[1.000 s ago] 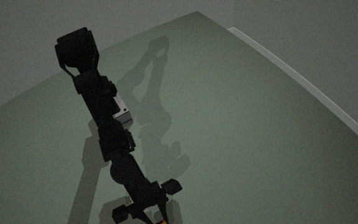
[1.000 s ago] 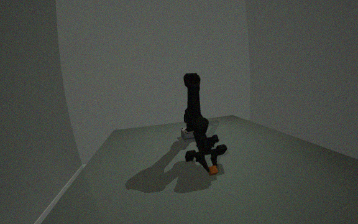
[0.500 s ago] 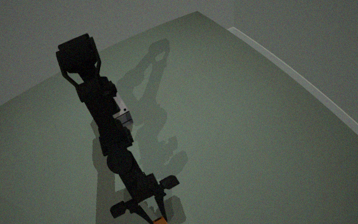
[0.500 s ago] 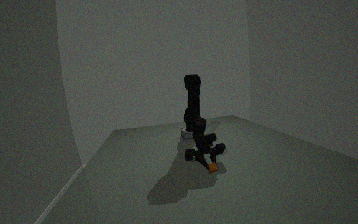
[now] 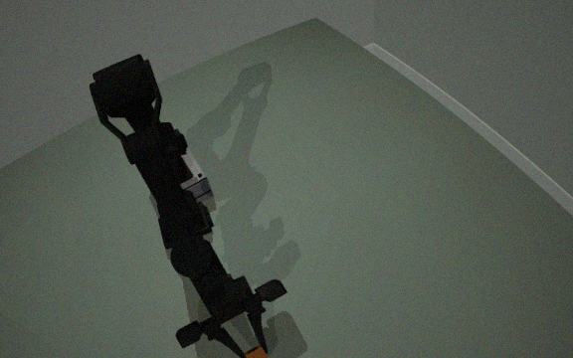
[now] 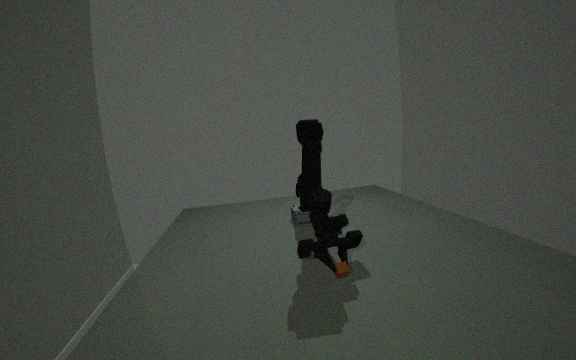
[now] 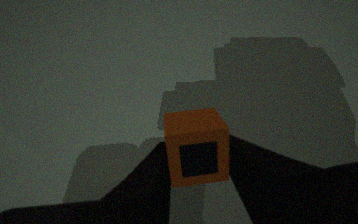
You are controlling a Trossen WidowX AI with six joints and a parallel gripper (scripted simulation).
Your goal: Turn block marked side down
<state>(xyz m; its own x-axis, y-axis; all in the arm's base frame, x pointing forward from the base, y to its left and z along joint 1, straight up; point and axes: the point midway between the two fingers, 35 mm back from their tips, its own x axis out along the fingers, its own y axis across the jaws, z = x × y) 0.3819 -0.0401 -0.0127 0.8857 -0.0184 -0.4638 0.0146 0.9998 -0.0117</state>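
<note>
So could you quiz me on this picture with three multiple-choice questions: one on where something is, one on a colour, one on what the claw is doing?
1. Where is the block?
A. Between the claw's fingers
B. Lying alone at the far table corner
C. On top of the arm's base

2. What colour is the block's body?
A. Blue
B. Orange
C. White

3. What is the claw doing?
A. Wide open, holding nothing
B. Shut on nothing
C. Shut on the block

Answers:
1. A: the wrist view shows the block wedged between the two dark fingers.
2. B: its faces are orange, with a dark square mark on the side turned to the wrist camera.
3. C: the fingers press both sides of the block, seen in the wrist and exterior views.
</note>
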